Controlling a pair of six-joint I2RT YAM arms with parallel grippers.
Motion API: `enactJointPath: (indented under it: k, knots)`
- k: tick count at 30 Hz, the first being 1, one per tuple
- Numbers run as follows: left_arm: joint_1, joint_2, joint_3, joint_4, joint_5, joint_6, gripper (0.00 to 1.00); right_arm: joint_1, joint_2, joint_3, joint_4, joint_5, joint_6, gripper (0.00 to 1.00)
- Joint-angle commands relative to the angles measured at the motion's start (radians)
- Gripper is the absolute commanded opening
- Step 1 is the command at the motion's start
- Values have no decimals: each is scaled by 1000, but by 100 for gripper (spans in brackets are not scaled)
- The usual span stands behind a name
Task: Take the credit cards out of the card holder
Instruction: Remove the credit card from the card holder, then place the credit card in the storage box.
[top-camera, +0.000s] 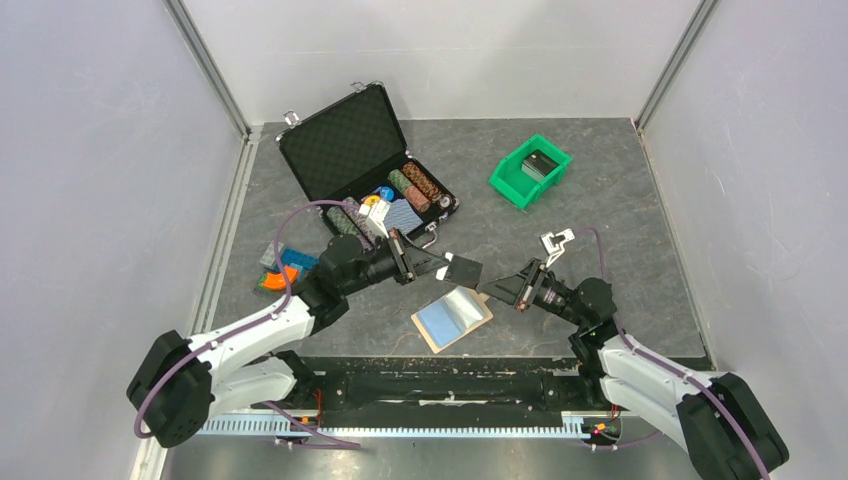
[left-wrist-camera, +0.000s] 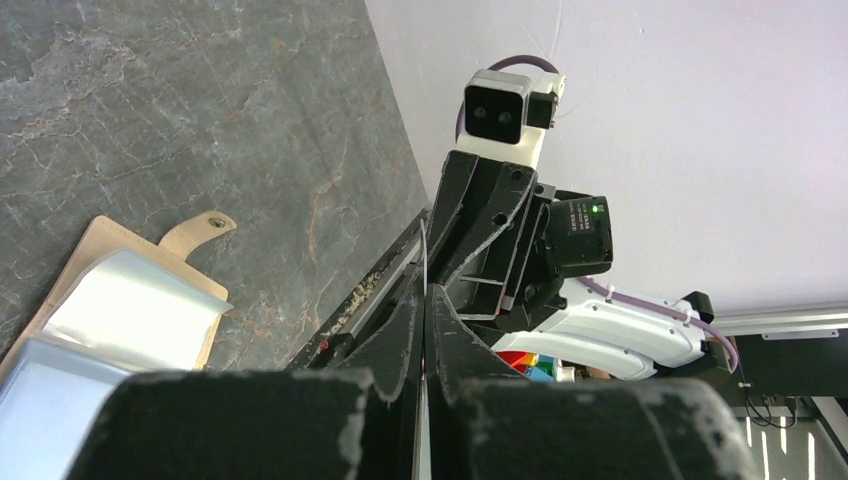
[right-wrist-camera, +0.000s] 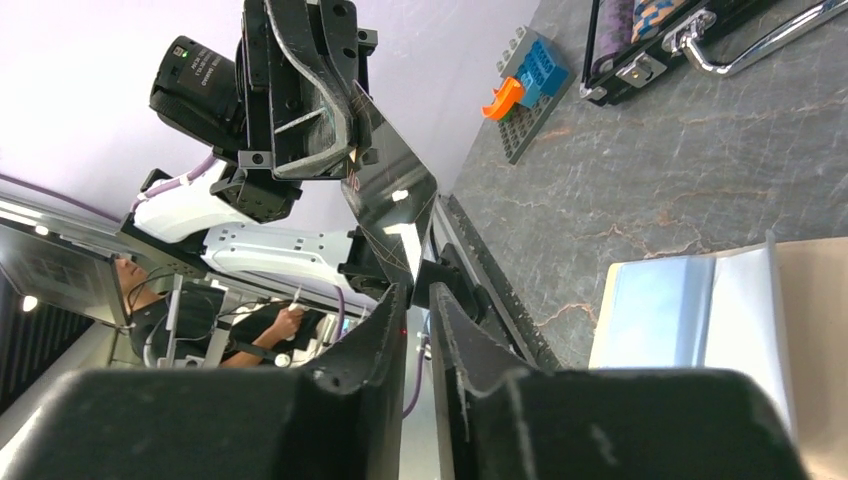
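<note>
Bridging both arms just beyond the card holder (top-camera: 452, 318), the credit card (top-camera: 463, 268) sits pinched in the left gripper (top-camera: 438, 265). The right gripper (top-camera: 486, 287) is narrowed around its other end, grip unclear.

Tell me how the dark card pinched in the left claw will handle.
The dark card is probably stiff: it juts straight from the left claw without drooping. Its glossy face reflects light, so it may slip in a light pinch. Edge-on from the left wrist it is a thin line, so likely very light.
</note>
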Motion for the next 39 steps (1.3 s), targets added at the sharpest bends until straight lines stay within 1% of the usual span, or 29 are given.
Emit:
enactJointPath:
  k: [1,3,5,6,8,9,11,13,16,20,23,25,27,29,33,39]
  knots:
    - [0,-26,0,1,-41,13,2,0,-20,-1,43,36,-6,12]
    - [-1,-25,2,2,-41,12,2,2,-13,-1,48,36,-5,7]
    - [-1,-20,4,3,-37,11,2,2,-7,-2,63,36,0,7]
    - [0,-17,6,4,-34,9,2,2,-3,-2,68,36,1,10]
    - [0,-15,5,7,-34,5,2,1,6,-1,72,35,2,20]
    - [0,-15,5,8,-34,3,2,2,11,-1,77,33,4,23]
    - [0,-14,3,10,-35,0,2,2,23,0,98,25,11,26]
    - [0,-10,2,15,-33,-6,2,2,35,0,115,16,14,25]
    - [0,-3,-1,30,-26,-16,2,2,46,-7,136,16,21,17]
    - [-1,5,-2,35,-20,-26,2,2,62,-13,181,14,40,13]
    - [0,9,-9,40,-20,-28,2,3,70,-18,220,10,54,0]
    - [0,7,-11,39,-22,-28,2,2,70,-23,233,14,58,0]
    - [0,4,-14,36,-21,-24,8,2,67,-24,234,17,58,0]
    - [0,-3,-15,22,-24,-16,20,2,64,-24,230,23,58,0]
    - [0,-20,-10,-38,-25,11,52,-1,59,-20,219,31,54,0]
    - [0,-59,24,-190,-23,90,74,-21,48,-7,177,40,40,0]
